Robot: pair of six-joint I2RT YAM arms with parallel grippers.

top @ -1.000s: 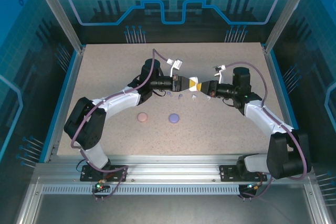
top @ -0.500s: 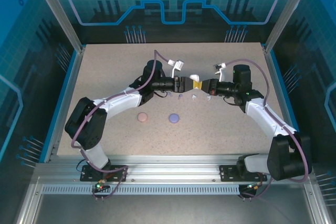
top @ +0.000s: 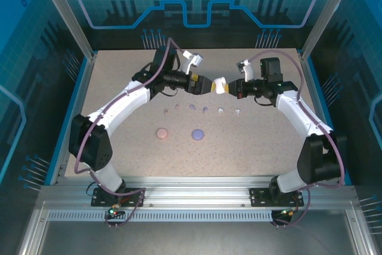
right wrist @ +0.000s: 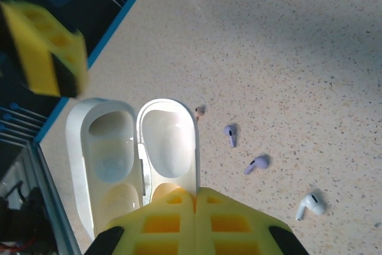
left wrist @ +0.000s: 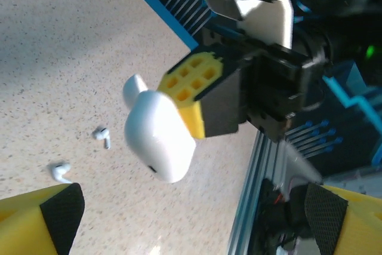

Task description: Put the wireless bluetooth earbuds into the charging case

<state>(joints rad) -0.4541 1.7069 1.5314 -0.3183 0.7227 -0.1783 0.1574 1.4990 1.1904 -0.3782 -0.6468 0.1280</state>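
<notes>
Left gripper (top: 202, 83) is hovering above the far middle of the table (top: 119, 147), and we are seeing its two yellow fingers spread wide with nothing between them. In the left wrist view those fingers (left wrist: 48, 219) are sitting at the bottom corners of the frame, well apart from each other.

Facing it from the other side, the right gripper (top: 229, 88) is pinching a white case (top: 219, 83) and holding it in the air between the two arms. From the left wrist we are looking at that case (left wrist: 156, 138) as a smooth, rounded white shell sticking out of the right gripper's yellow pads, clear of the left fingers. From the right wrist we are finding the case (right wrist: 167, 147) hinged apart into two hollow halves lying side by side, with the right gripper (right wrist: 194, 216) clamped tight on the near edge of one half.

Below, the earbuds (top: 205, 110) are lying loose on the table in a rough row. A pale pink pair (top: 165, 111) is sitting on the left, a purple pair (top: 192, 107) in the middle and a white pair (top: 221, 110) on the right. Nearer the arm bases, a pink case (top: 161, 132) and a purple case (top: 197, 134) are resting flat, side by side, apart from the row.

The right wrist view is also showing two purple earbuds (right wrist: 230, 134) and one white earbud (right wrist: 311, 204) on the speckled surface beneath the held case.
</notes>
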